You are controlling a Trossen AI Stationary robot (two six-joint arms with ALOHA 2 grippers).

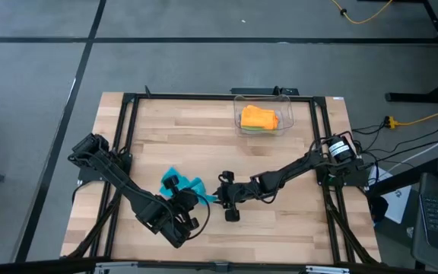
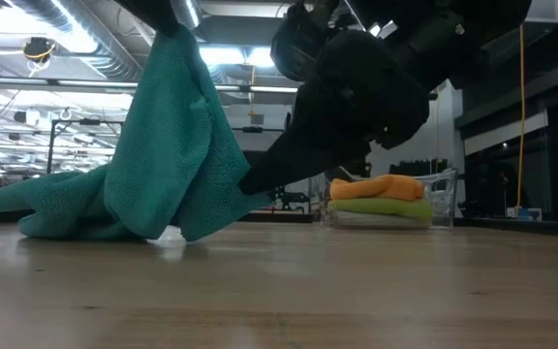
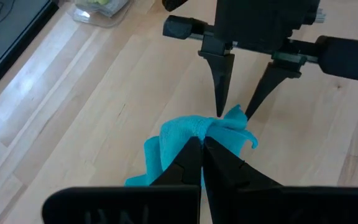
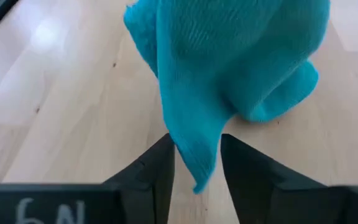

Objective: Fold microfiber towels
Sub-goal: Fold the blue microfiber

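Teal towel (image 3: 185,140) pinched in left claw (image 3: 202,144), right claw (image 4: 196,152) parted around its corner.

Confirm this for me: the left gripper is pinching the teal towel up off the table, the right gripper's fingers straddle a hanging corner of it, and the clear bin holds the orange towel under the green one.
Wrong on the stacking. In the low view, the clear bin holds the orange towel on top of the green towel. The rest stands: the left gripper is shut on the teal towel, lifting part of it, and the right gripper straddles a hanging corner.
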